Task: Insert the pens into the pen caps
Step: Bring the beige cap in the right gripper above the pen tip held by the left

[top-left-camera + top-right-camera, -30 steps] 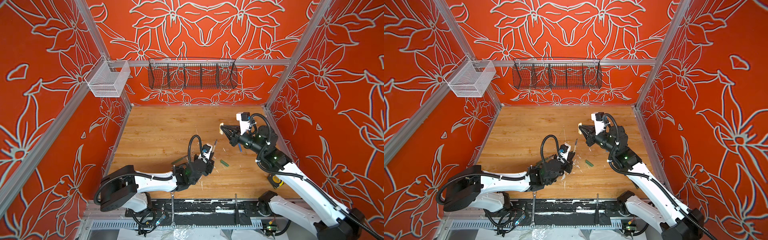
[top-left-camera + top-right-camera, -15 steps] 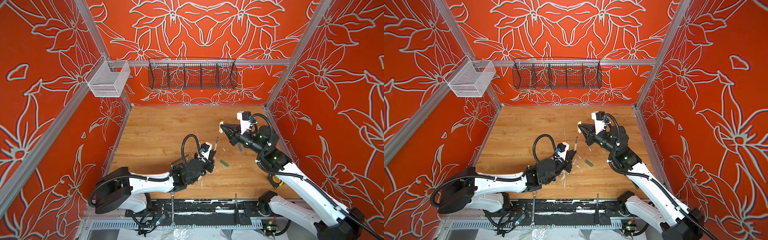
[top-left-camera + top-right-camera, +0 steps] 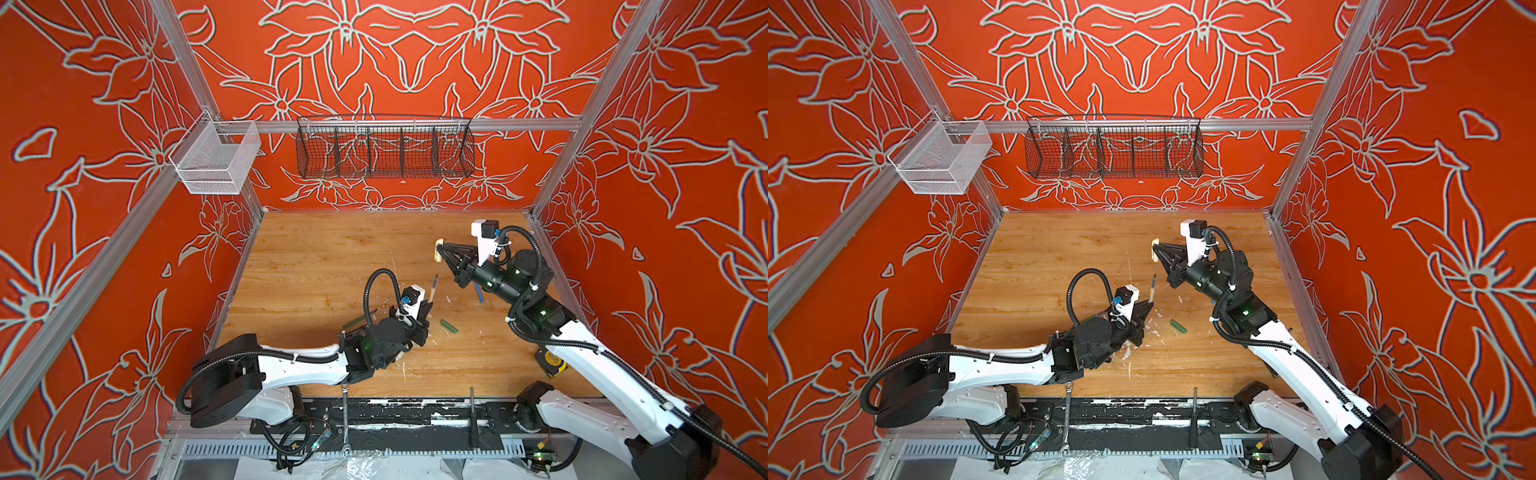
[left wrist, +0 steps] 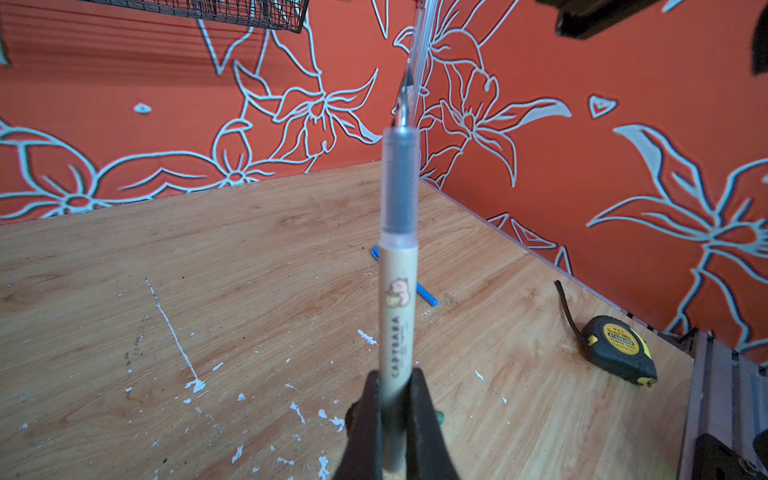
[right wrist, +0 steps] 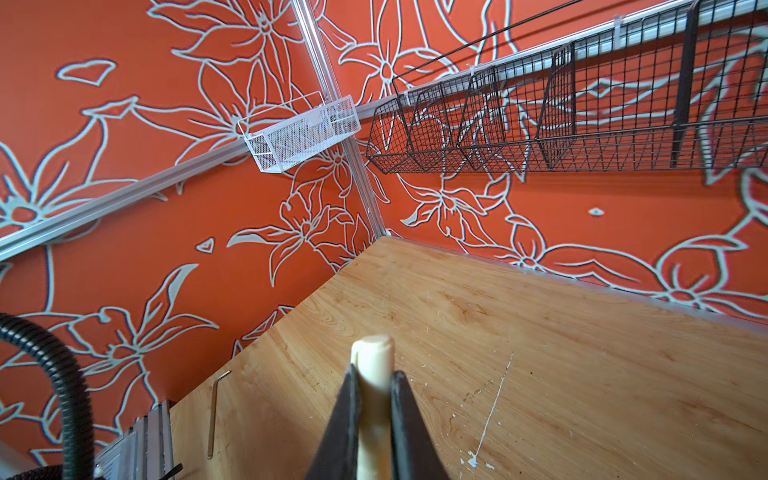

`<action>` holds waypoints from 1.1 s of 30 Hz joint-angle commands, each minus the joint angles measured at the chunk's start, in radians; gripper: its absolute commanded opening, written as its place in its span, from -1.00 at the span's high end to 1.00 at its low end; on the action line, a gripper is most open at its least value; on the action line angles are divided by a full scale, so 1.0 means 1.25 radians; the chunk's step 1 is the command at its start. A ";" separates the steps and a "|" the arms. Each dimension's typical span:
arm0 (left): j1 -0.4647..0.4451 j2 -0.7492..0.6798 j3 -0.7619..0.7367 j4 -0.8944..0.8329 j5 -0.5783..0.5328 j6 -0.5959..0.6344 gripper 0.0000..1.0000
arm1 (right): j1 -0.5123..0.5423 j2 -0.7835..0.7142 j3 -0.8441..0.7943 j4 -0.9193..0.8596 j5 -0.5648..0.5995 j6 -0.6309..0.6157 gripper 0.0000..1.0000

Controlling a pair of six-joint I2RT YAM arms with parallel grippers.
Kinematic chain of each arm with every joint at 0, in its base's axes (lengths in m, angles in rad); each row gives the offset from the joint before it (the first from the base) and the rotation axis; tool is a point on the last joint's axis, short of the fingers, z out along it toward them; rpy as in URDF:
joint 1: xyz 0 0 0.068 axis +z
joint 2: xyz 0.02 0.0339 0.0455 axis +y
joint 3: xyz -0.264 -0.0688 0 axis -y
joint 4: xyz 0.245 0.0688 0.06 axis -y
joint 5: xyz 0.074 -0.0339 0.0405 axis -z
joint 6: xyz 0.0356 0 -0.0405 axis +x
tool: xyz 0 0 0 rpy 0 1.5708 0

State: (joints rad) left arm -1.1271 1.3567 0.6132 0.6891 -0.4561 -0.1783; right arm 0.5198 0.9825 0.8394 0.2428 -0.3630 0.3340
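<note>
Above open table (image 3: 332,257), left tool (image 4: 395,384) clamps tan pen (image 4: 399,286), right tool (image 5: 372,376) clamps tan cap (image 5: 372,353) (apparently apart).

A cap (image 3: 449,326) lies on the table (image 3: 332,257) (right of raised pen (image 3: 433,286)).

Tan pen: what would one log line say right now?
left hand: shut on tan pen | right hand: shut on tan cap | pen and cap: apart
</note>
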 commanded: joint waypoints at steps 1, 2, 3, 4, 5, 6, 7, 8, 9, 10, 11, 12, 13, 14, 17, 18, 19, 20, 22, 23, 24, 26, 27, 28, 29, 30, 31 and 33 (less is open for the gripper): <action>-0.002 -0.019 0.014 0.006 0.003 0.008 1.00 | 0.005 -0.004 -0.019 0.028 0.022 0.010 1.00; -0.001 -0.019 0.015 0.005 0.003 0.008 1.00 | 0.006 -0.005 -0.020 0.025 0.023 0.012 1.00; -0.002 -0.020 0.014 0.005 0.003 0.008 1.00 | 0.006 -0.007 -0.023 0.021 0.025 0.014 1.00; -0.002 -0.020 0.013 0.004 0.004 0.006 1.00 | 0.006 -0.008 -0.026 0.020 0.025 0.015 1.00; -0.002 -0.020 0.013 0.004 0.002 0.007 1.00 | 0.006 -0.009 -0.029 0.019 0.026 0.017 1.00; -0.002 -0.022 0.014 0.001 0.003 0.007 1.00 | 0.006 -0.011 -0.034 0.020 0.026 0.020 1.00; -0.002 -0.023 0.013 0.002 0.002 0.006 1.00 | 0.006 -0.013 -0.039 0.025 0.025 0.024 1.00; -0.002 -0.022 0.014 0.002 0.002 0.008 1.00 | 0.006 -0.016 -0.044 0.027 0.025 0.027 1.00; -0.002 -0.022 0.014 -0.002 0.000 0.008 1.00 | 0.006 -0.018 -0.048 0.032 0.024 0.032 1.00; -0.002 -0.020 0.015 -0.003 -0.001 0.008 1.00 | 0.006 -0.020 -0.050 0.033 0.023 0.035 1.00; -0.002 -0.020 0.015 -0.003 -0.003 0.007 1.00 | 0.006 -0.021 -0.051 0.032 0.023 0.037 1.00; -0.002 -0.019 0.015 -0.003 -0.004 0.006 1.00 | 0.006 -0.023 -0.054 0.031 0.022 0.040 1.00; -0.002 -0.019 0.016 -0.004 -0.006 0.006 1.00 | 0.006 -0.025 -0.057 0.033 0.020 0.042 1.00; -0.002 -0.019 0.016 -0.004 -0.005 0.006 1.00 | 0.006 -0.026 -0.061 0.037 0.020 0.046 1.00; -0.002 -0.016 0.020 -0.010 -0.007 0.008 1.00 | 0.006 -0.032 -0.075 0.061 0.020 0.060 1.00; -0.002 -0.015 0.021 -0.011 -0.006 0.008 1.00 | 0.006 -0.034 -0.076 0.067 0.019 0.064 1.00; -0.001 -0.014 0.021 -0.012 -0.006 0.006 1.00 | 0.005 -0.034 -0.076 0.072 0.016 0.068 1.00; -0.001 -0.013 0.022 -0.012 -0.007 0.006 1.00 | 0.006 -0.032 -0.074 0.076 0.012 0.071 1.00; 0.000 -0.015 0.024 -0.015 -0.008 0.008 1.00 | 0.007 -0.029 -0.073 0.079 0.006 0.077 1.00; 0.000 -0.016 0.024 -0.016 -0.008 0.008 1.00 | 0.007 -0.028 -0.075 0.081 0.003 0.079 1.00; 0.000 -0.016 0.026 -0.020 -0.007 0.009 1.00 | 0.007 -0.026 -0.078 0.084 0.002 0.082 1.00; 0.000 -0.016 0.027 -0.019 -0.007 0.008 1.00 | 0.007 -0.025 -0.086 0.096 0.002 0.092 1.00; 0.000 -0.015 0.029 -0.020 -0.007 0.008 1.00 | 0.009 -0.024 -0.089 0.101 0.001 0.097 1.00; 0.000 -0.013 0.029 -0.020 -0.007 0.008 1.00 | 0.008 -0.024 -0.091 0.100 0.000 0.098 1.00; 0.000 -0.013 0.030 -0.020 -0.007 0.009 1.00 | 0.009 -0.025 -0.093 0.097 0.001 0.098 1.00; 0.000 -0.013 0.030 -0.021 -0.007 0.009 1.00 | 0.008 -0.027 -0.095 0.094 0.002 0.099 1.00; 0.000 -0.015 0.029 -0.021 -0.007 0.008 1.00 | 0.010 -0.031 -0.099 0.092 0.005 0.098 1.00; 0.001 -0.015 0.030 -0.022 -0.007 0.008 1.00 | 0.009 -0.036 -0.103 0.088 0.010 0.097 1.00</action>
State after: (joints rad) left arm -1.1271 1.3506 0.6239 0.6601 -0.4515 -0.1783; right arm 0.5259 0.9577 0.7273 0.3267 -0.3477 0.4335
